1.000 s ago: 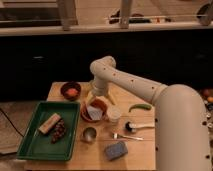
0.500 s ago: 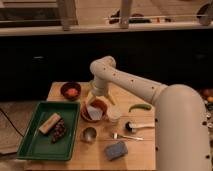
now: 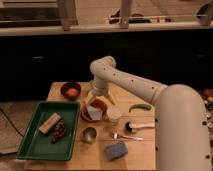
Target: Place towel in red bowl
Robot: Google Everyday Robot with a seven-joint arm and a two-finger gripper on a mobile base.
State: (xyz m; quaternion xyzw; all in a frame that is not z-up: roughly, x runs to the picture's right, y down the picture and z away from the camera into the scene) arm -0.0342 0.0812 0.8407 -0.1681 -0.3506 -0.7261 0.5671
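Arm (image 3: pixel 150 92) fills the right of the view: a thick white limb rises from the lower right corner, runs up and left across the counter (image 3: pixel 125 97), and bends at an elbow above the back edge. From that bend the wrist drops straight down to the gripper (image 3: pixel 98 98), which hangs over the counter's middle, directly above the bowl (image 3: pixel 100 106). It is open and grips nothing.

Towel (image 3: pixel 93 113), a pale folded piece, sits in the red bowl, leaning toward its front-left rim, just below the gripper; contact between the two cannot be made out.

Green tray (image 3: pixel 35 142) takes up the front left corner and overhangs the left edge. In it lie a tan bar (image 3: pixel 49 123) and, touching it on the right, a dark clump (image 3: pixel 60 131).

Blue sponge (image 3: pixel 116 149) lies near the front edge, right of the tray. A dark bowl with something orange inside (image 3: pixel 71 91) stands near the back left corner. A white cup (image 3: pixel 114 114) stands just beside the red bowl on its right. A small metal cup (image 3: pixel 89 134) stands in front of the red bowl, by the tray's right rim. A green pepper (image 3: pixel 139 107) lies toward the right edge, close under the arm. A utensil with a white handle (image 3: pixel 138 125) and a thin metal utensil (image 3: pixel 126 136) lie right of the metal cup.
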